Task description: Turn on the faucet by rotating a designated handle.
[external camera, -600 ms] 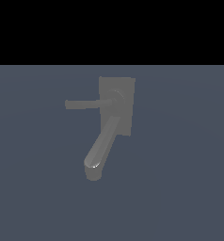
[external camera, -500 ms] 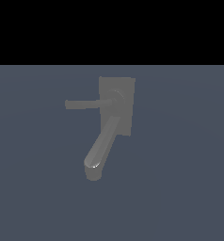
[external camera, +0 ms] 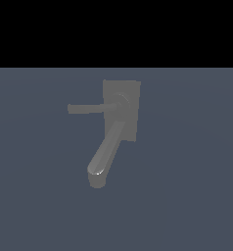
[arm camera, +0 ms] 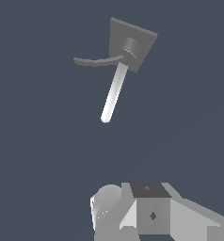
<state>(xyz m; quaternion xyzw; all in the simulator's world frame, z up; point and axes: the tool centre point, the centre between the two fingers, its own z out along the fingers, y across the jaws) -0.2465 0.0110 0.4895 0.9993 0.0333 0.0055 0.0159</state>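
The faucet [external camera: 121,111] is a matte grey fixture with a flat back plate on the dark blue-grey floor. Its thick round-ended spout [external camera: 104,156] reaches toward the exterior view's lower left. The handle [external camera: 89,108], a thin rod, sticks out from the round hub [external camera: 120,102] toward the exterior view's left. The wrist view shows the faucet [arm camera: 132,41] well ahead of the arm, with the thin handle [arm camera: 97,61] and the brighter spout [arm camera: 113,94]. Only pale blocks of my gripper [arm camera: 132,214] show at that picture's edge, far from the handle. Its fingers are not distinguishable.
Flat blue-grey floor [external camera: 187,196] surrounds the faucet on all sides. Black background fills the upper part of the exterior view. The arm does not appear in the exterior view.
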